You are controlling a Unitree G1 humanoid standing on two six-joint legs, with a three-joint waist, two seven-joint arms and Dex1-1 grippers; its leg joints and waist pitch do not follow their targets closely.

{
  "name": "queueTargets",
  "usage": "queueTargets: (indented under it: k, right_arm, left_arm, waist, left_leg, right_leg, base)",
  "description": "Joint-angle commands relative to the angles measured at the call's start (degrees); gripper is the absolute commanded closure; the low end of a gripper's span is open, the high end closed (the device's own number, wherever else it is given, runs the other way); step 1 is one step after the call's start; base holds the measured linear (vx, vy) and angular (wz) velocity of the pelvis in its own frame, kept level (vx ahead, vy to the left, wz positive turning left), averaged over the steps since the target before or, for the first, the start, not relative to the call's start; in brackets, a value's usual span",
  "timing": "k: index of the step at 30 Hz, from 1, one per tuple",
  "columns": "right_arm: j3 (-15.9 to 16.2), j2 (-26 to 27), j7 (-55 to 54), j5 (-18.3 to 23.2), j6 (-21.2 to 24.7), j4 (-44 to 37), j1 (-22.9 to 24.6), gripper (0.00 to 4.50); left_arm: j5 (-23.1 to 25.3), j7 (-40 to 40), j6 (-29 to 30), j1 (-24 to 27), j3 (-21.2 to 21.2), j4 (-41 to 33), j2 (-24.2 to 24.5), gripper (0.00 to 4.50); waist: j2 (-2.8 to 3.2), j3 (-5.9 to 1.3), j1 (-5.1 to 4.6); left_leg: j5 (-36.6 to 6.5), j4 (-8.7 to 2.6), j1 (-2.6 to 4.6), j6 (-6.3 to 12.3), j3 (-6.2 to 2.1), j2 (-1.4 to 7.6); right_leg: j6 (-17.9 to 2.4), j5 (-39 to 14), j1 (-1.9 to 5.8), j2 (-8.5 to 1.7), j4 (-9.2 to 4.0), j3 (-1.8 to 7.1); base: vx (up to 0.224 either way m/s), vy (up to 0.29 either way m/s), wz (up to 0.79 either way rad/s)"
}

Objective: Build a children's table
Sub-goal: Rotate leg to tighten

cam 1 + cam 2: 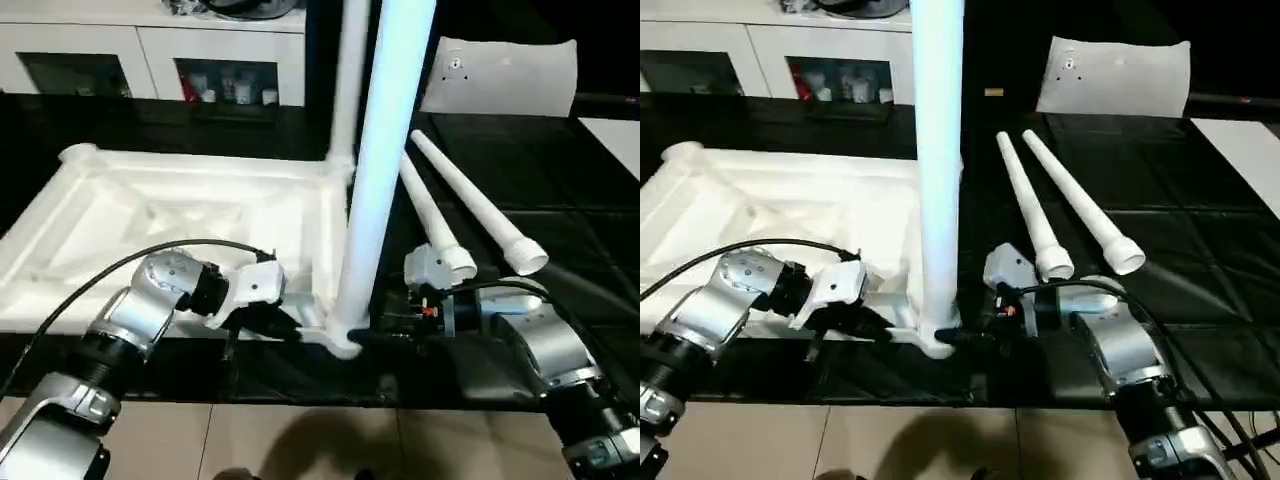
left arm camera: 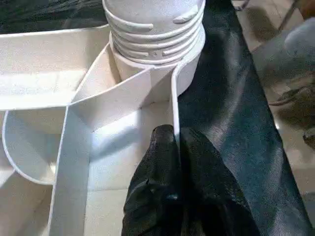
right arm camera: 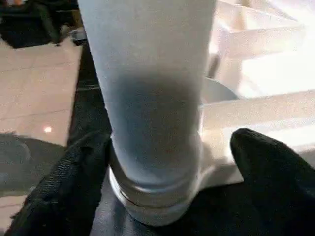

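- We find the left gripper pressed together on the thin near rim wall of the tabletop, one black finger on each side of the wall, just left of the near right corner socket.
- Tabletop: white plastic, rectangular, lying underside up on the black mat; raised ribs and a shallow central panel show. It sits on the left half of the mat.
- We count four legs, all white, round, tapered tubes. One upright leg stands in the near right socket, its threaded end partly seated, with several ridged rings above the socket rim. A second upright leg stands at the far right corner.
- The right gripper is spread wide, its black fingers flanking the base of the near upright leg; we cannot tell whether they touch it.
- Two loose legs lie side by side on the mat to the right, flared ends toward the near side.
- Far side: a white cabinet on the left, a flat white bag on the right.
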Motion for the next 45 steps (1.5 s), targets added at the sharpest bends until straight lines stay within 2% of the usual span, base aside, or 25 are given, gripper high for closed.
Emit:
queueTargets:
  k: [1, 6, 7, 12, 13, 20, 23, 24, 26, 27, 28, 30, 31, 32, 33, 34, 35, 36, 38, 40, 41, 42, 43, 45]
  right_arm:
    - [0.6, -0.1, 1.0, -0.2, -1.1, 0.4, -0.9, 0.75]
    - [1.7, 0.5, 2.1, -0.8, -2.6, 1.7, -1.3, 0.98]
    - [2.1, 0.9, 2.2, -1.0, -3.2, 2.2, -1.4, 1.29]
    - [2.4, 1.9, 2.4, -1.0, -3.2, 2.6, -1.7, 1.48]
    - [2.6, 1.9, 2.5, -0.9, -3.3, 2.6, -1.7, 1.71]
    - [2.9, 2.3, 2.8, 0.4, -2.5, 2.1, -0.6, 1.85]
    - [2.1, 3.4, 0.3, 2.1, 1.8, -1.2, 1.7, 1.86]
    - [1.8, 4.3, -2.9, 1.9, 4.7, -2.7, 2.7, 1.87]
    - [1.2, 7.2, -10.0, 0.5, 7.5, -3.8, 3.7, 1.87]
    - [1.2, 7.2, -10.0, 0.5, 7.5, -3.8, 3.7, 1.87]
    - [1.1, 8.1, -11.8, 0.0, 8.2, -3.7, 3.7, 1.88]
    - [0.0, 12.4, -19.1, -0.9, 11.0, -2.5, 3.1, 1.88]
    - [-0.7, 14.5, -22.3, -0.9, 12.2, -1.6, 2.6, 1.88]
    - [-1.1, 15.6, -24.0, -1.0, 13.0, -1.2, 2.3, 1.88]
    - [-2.3, 19.5, -29.9, -1.3, 15.6, 0.2, 1.2, 1.88]
    - [-2.5, 19.8, -30.5, -1.3, 16.0, 0.2, 1.1, 1.88]
    - [-3.3, 22.2, -34.4, -1.6, 17.8, 0.7, 0.5, 1.89]
    - [-3.6, 23.3, -36.3, -1.7, 18.5, 1.0, 0.2, 1.90]
    - [-4.0, 25.3, -40.6, -2.7, 19.8, 2.3, -0.7, 1.91]
    - [-4.4, 26.7, -42.7, -3.3, 20.7, 2.9, -1.1, 1.91]
    - [-4.6, 28.4, -45.1, -4.5, 21.7, 3.7, -1.6, 1.91]
    - [-4.9, 29.3, -45.5, -4.4, 21.8, 4.0, -1.7, 1.91]
    - [-5.2, 29.5, -45.6, -4.2, 21.8, 4.0, -1.7, 1.91]
    - [-6.1, 30.1, -45.7, -3.2, 21.3, 3.4, -1.5, 1.21]
  left_arm:
    - [1.3, -2.8, -1.8, -1.0, -2.8, 0.0, -0.2, 4.50]
    - [1.5, -3.6, -3.4, -1.5, -3.2, 1.3, -0.6, 4.50]
    - [1.6, -3.7, -3.8, -1.6, -3.3, 1.6, -0.9, 4.50]
    - [1.6, -3.8, -4.4, -1.6, -3.5, 2.0, -1.0, 4.50]
    - [1.7, -3.9, -4.8, -1.7, -3.6, 2.3, -1.0, 4.50]
    - [1.4, -3.0, -5.2, -1.9, -2.8, 3.8, -1.2, 4.50]
    - [0.8, 0.5, -2.6, -1.0, -1.4, 2.7, -2.1, 4.50]
    - [0.9, 3.3, -0.7, -0.5, -0.6, 1.9, -2.9, 4.50]
    - [1.1, 9.6, 4.7, 0.1, 1.2, 0.4, -5.1, 4.50]
    - [1.1, 9.6, 4.7, 0.1, 1.2, 0.4, -5.1, 4.50]
    - [0.7, 11.2, 6.2, 0.1, 1.9, 0.1, -6.0, 4.50]
    - [-0.3, 17.1, 11.6, -0.2, 4.2, -1.1, -9.5, 4.50]
    - [-0.4, 20.0, 13.5, -0.5, 5.0, -1.2, -11.1, 4.50]
    - [-0.4, 21.6, 14.6, -0.7, 5.5, -1.3, -12.0, 4.50]
    - [0.0, 27.6, 18.1, -1.6, 7.1, -1.5, -14.8, 4.50]
    - [0.1, 28.2, 18.5, -1.7, 7.3, -1.6, -15.1, 4.50]
    - [0.9, 31.9, 20.9, -2.3, 8.1, -2.1, -16.6, 4.50]
    - [1.3, 33.4, 22.1, -2.5, 8.4, -2.5, -17.2, 4.50]
    - [1.8, 36.6, 24.5, -3.1, 9.4, -3.0, -18.8, 4.50]
    - [2.4, 38.7, 26.3, -3.3, 9.9, -3.9, -19.9, 4.50]
    - [3.3, 41.5, 28.4, -3.5, 10.4, -5.2, -21.4, 4.50]
    - [3.7, 42.6, 29.2, -3.5, 10.5, -5.8, -22.0, 4.50]
    - [3.8, 42.8, 29.2, -3.5, 10.4, -6.0, -22.1, 4.50]
    - [4.0, 42.8, 28.9, -3.5, 10.0, -6.5, -22.1, 4.50]
  waist:
    - [0.03, -3.96, 0.03]
    - [0.00, -3.87, 0.67]
    - [0.10, -3.94, 0.80]
    - [0.12, -3.89, 0.78]
    - [0.08, -3.89, 0.80]
    - [0.19, -3.79, 0.79]
    - [0.27, -3.68, 0.84]
    - [0.26, -3.52, 0.84]
    - [0.33, -3.30, 0.57]
    - [0.33, -2.90, 0.26]
    - [0.39, -2.68, 0.07]
    - [0.13, -2.26, -0.40]
    - [0.28, -2.51, -0.85]
    - [0.25, -2.54, -1.26]
    - [0.21, -2.40, -1.92]
    - [0.21, -2.32, -2.51]
    - [-0.23, -2.46, -2.84]
    - [0.16, -2.32, -3.24]
    - [0.54, -2.55, -3.80]
    - [0.53, -2.58, -4.39]
    - [0.65, -2.58, -4.43]
    - [0.63, -2.47, -4.61]
    - [0.55, -2.50, -4.71]
    - [0.56, -2.77, -4.69]
  left_leg:
    - [-10.3, -3.40, 0.07, 3.04, 0.73, 1.09]
    - [-10.3, -3.42, 0.11, 2.82, 0.79, 1.06]
    - [-10.1, -3.41, 0.11, 2.66, 0.76, 1.04]
    - [-10.6, -3.49, 0.11, 2.46, 0.71, 1.09]
    - [-10.6, -3.47, 0.07, 2.45, 0.71, 1.04]
    - [-11.0, -3.49, 0.08, 2.32, 0.70, 1.01]
    - [-11.5, -3.58, 0.11, 2.23, 0.67, 1.05]
    - [-11.4, -3.72, 0.09, 1.92, 0.62, 1.11]
    - [-13.1, -3.85, 0.17, 1.18, 0.57, 1.04]
    - [-15.5, -3.98, 0.44, 0.70, 0.51, 0.78]
    - [-18.0, -3.94, 0.74, 0.52, 0.33, 0.46]
    - [-20.2, -3.80, 1.17, 0.02, 0.18, 0.13]
    - [-20.6, -3.80, 1.35, -0.23, -0.10, 0.04]
    - [-20.4, -3.86, 1.09, -0.30, -0.13, 0.05]
    - [-20.6, -3.95, 0.74, -0.48, -0.29, -0.02]
    - [-22.1, -3.80, 0.79, -0.54, -0.58, -0.28]
    - [-22.4, -3.59, 0.90, -0.24, -0.51, -0.36]
    - [-22.9, -3.59, 0.77, 0.10, -0.71, -0.41]
    - [-23.5, -3.69, 0.90, 0.64, -0.86, -0.25]
    - [-23.6, -3.90, 0.63, 1.43, -0.85, -0.04]
    - [-23.9, -3.95, 0.65, 1.53, -0.86, -0.02]
    - [-24.7, -3.92, 0.85, 1.37, -0.81, 0.01]
    - [-24.9, -3.87, 0.88, 1.33, -0.82, -0.02]
    - [-23.6, -3.93, 0.58, 1.83, -0.79, -0.04]
  right_leg:
    - [-11.2, -15.1, 3.42, -3.74, -3.08, 2.39]
    - [-10.4, -16.9, 3.30, -3.74, -3.29, 2.39]
    - [-10.3, -16.6, 3.35, -3.77, -3.17, 2.39]
    - [-10.5, -16.1, 3.35, -3.69, -3.17, 2.34]
    - [-10.4, -16.2, 3.38, -3.69, -3.16, 2.35]
    - [-10.0, -17.4, 3.33, -3.66, -3.31, 2.33]
    - [-9.9, -17.7, 3.31, -3.63, -3.37, 2.32]
    - [-9.9, -17.7, 3.33, -3.59, -3.40, 2.37]
    - [-9.1, -20.5, 3.13, -3.65, -3.65, 2.36]
    - [-8.0, -25.2, 2.81, -3.62, -4.25, 2.15]
    - [-5.8, -31.5, 2.73, -3.75, -5.05, 1.87]
    - [-3.3, -37.7, 2.28, -3.81, -6.12, 1.52]
    - [-2.4, -38.8, 2.34, -3.87, -6.33, 1.19]
    - [-2.3, -38.3, 2.46, -3.79, -6.29, 1.17]
    - [-2.2, -37.8, 2.51, -3.52, -6.30, 0.89]
    - [-1.4, -39.4, 2.43, -3.45, -6.72, 0.25]
    - [-1.0, -39.9, 2.39, -3.46, -6.94, 0.18]
    - [-0.8, -40.5, 2.37, -3.63, -7.05, -0.07]
    - [-1.0, -38.9, 2.43, -3.77, -7.35, -0.30]
    - [-2.1, -35.5, 2.69, -3.82, -7.30, -0.87]
    - [-2.1, -35.4, 2.69, -3.88, -7.33, -1.00]
    - [-2.1, -35.5, 2.38, -3.95, -7.43, -1.02]
    - [-2.1, -35.6, 2.41, -3.97, -7.45, -1.06]
    - [-2.4, -34.3, 2.57, -4.18, -7.23, -0.70]
  base:
    - [0.000, 0.000, 0.00]
    - [0.000, 0.000, 0.00]
    - [0.000, 0.000, 0.00]
    - [0.000, 0.000, 0.00]
    - [0.000, 0.000, 0.00]
    - [0.000, 0.000, 0.00]
    - [0.000, 0.000, 0.00]
    - [0.000, 0.000, 0.00]
    - [0.000, 0.000, 0.00]
    - [0.000, 0.000, 0.00]
    - [0.000, 0.000, 0.00]
    - [0.000, 0.000, 0.00]
    - [0.000, 0.000, 0.00]
    - [0.000, 0.000, 0.00]
    - [0.000, 0.000, 0.00]
    - [0.000, 0.000, 0.00]
    - [0.000, 0.000, 0.00]
    - [0.000, 0.000, 0.00]
    - [0.000, 0.000, 0.00]
    - [0.000, 0.000, 0.00]
    - [0.000, 0.000, 0.00]
    - [0.000, 0.000, 0.00]
    - [0.000, 0.000, 0.00]
    - [0.000, 0.000, 0.00]
